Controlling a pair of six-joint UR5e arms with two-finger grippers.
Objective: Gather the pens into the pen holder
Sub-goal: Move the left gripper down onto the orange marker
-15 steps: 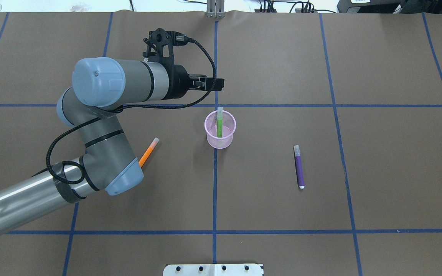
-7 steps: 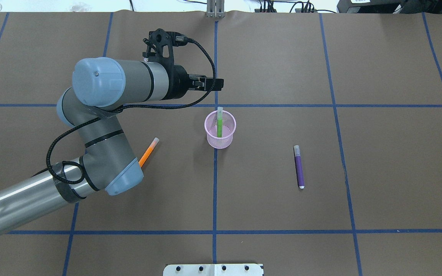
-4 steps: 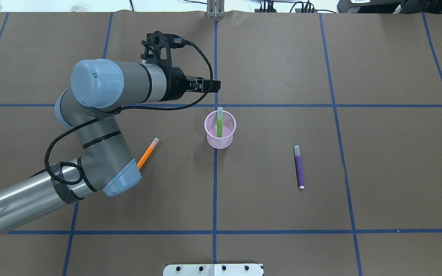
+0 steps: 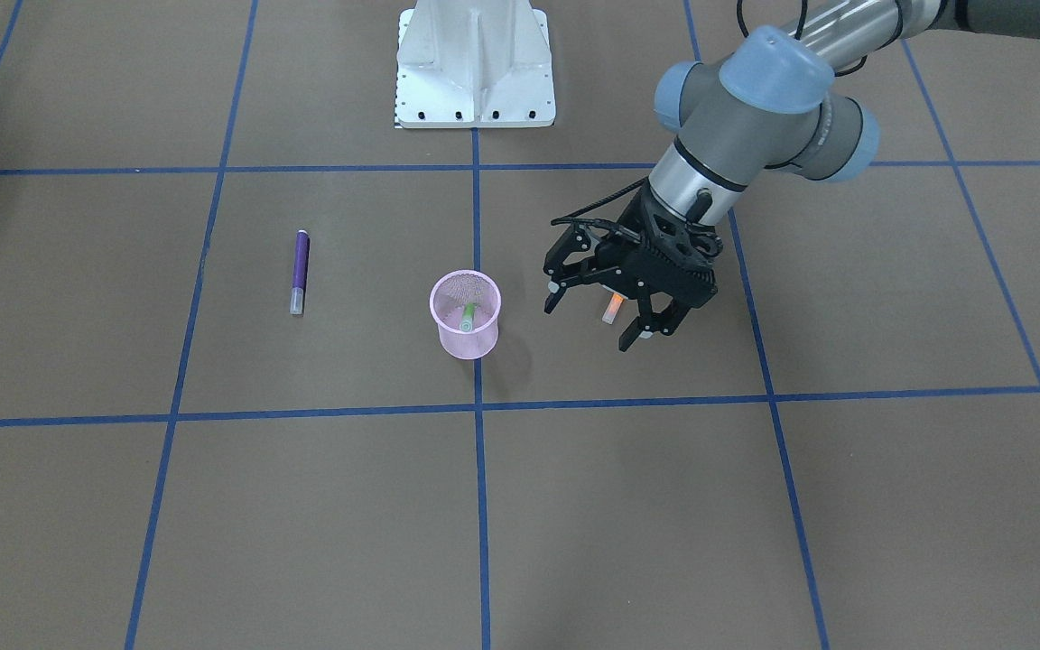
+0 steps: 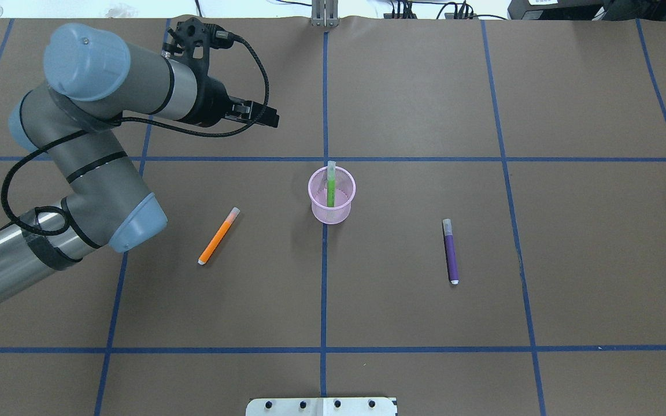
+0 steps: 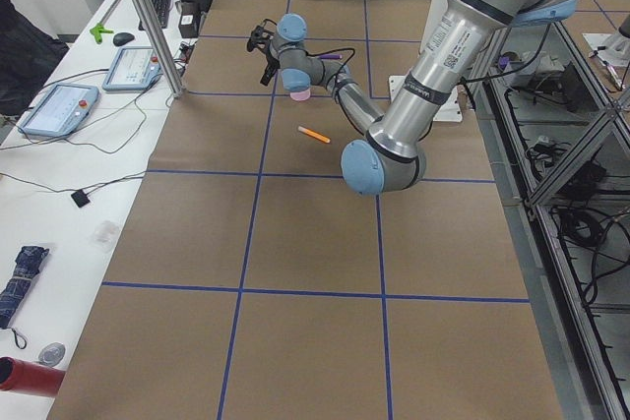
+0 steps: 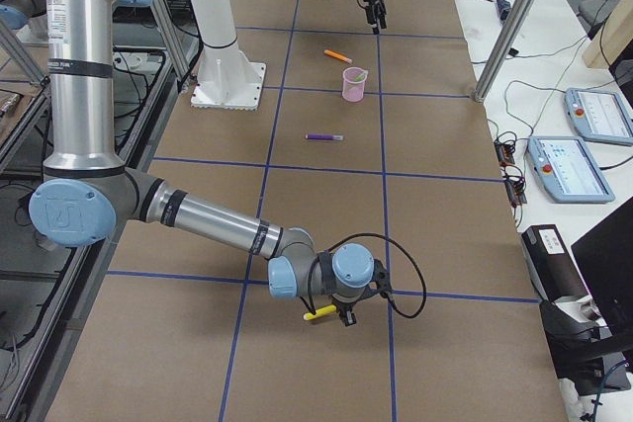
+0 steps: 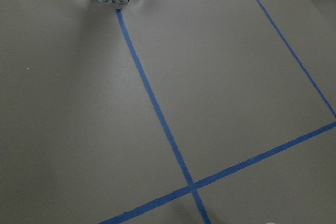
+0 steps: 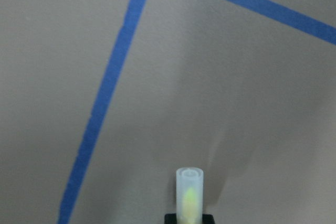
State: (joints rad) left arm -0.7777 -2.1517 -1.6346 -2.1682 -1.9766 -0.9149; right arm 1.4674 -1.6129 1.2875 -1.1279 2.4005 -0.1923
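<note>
A: Near side first, quick.
B: Two pens lie flat on the table (image 5: 599, 260). The orange pen (image 5: 218, 236) is left of the holder (image 5: 317, 203) and the purple pen (image 5: 450, 251) is right of it, both well apart from it.
A: Holder?
B: Mid-table, upright, on a tape line (image 5: 324, 277). The green pen (image 5: 331, 188) stands inside, cap poking over the far rim.
A: Right gripper?
B: Right gripper (image 7: 338, 319) is way off at the right end, about level with the holder. It's pinching the yellow pen (image 9: 189, 192) by the body, cap sticking out front, low over the table.
A: Left?
B: Left gripper (image 4: 590, 323) is farthest, far left, off the table. It's spread wide and empty.
A: Handling?
B: Probably light, stiff plastic sticks. They're smooth and round, so they may roll or slip. Take hold mid-body with the jaws across the barrel. Avoid the cap, it might pull off. The orange pen lies slanted, so the wrist would need to turn to match. The holder looks like light mesh and likely tips if bumped. Lower pens in from above, clear of the green pen.
</note>
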